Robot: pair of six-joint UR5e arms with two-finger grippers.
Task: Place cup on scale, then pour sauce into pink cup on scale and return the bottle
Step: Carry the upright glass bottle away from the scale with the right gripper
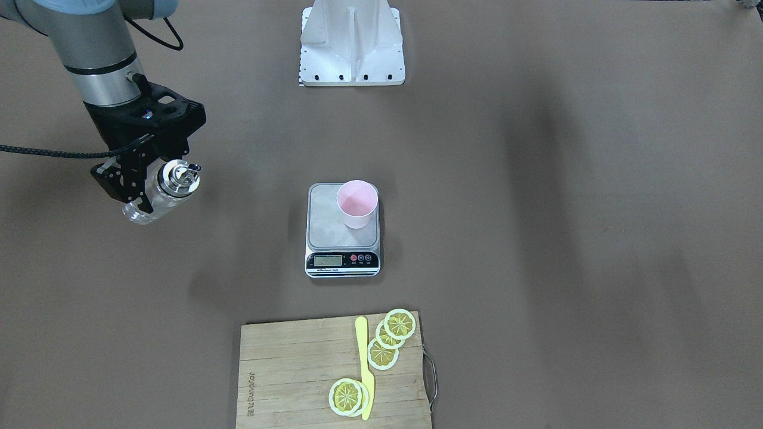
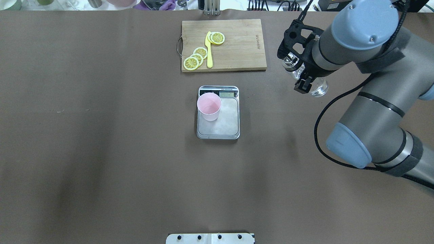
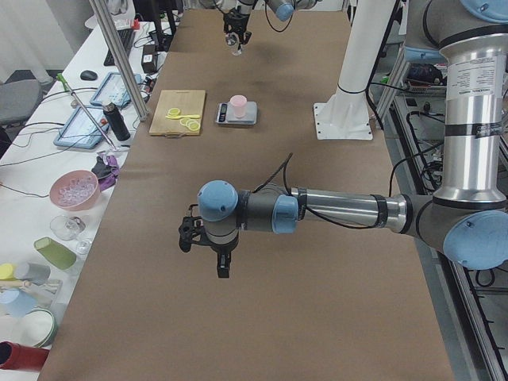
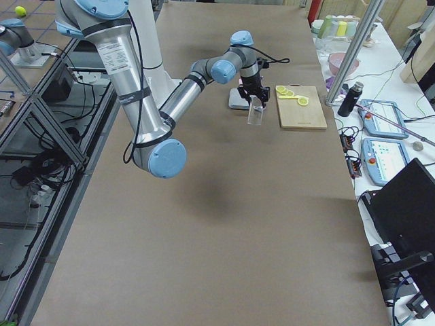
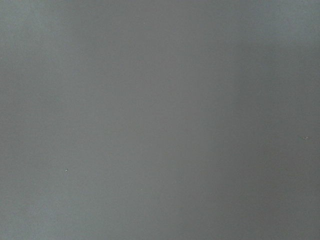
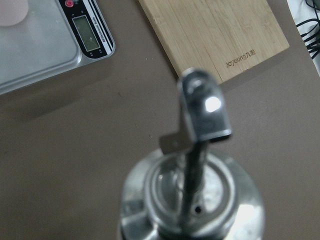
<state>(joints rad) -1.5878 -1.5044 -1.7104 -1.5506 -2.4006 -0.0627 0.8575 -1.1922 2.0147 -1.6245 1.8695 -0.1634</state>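
The pale pink cup (image 1: 356, 204) stands upright on the scale (image 1: 326, 223), at the middle of the platform's side, on the buttons' side; it also shows in the overhead view (image 2: 209, 106). My right gripper (image 1: 148, 179) is shut on the clear bottle (image 1: 156, 199) and holds it off the table, slightly tilted, well to the side of the scale. Its metal pourer cap (image 6: 202, 117) fills the right wrist view, blurred. The sauce inside is hardly visible. My left gripper (image 3: 208, 238) shows only in the exterior left view, over bare table; I cannot tell if it is open or shut.
A wooden cutting board (image 1: 298, 369) with lemon slices (image 1: 390, 336) and a yellow knife (image 1: 365, 369) lies beyond the scale, on the operators' side. The white robot base (image 1: 351, 42) stands at the table's near edge. The left wrist view shows only bare brown table.
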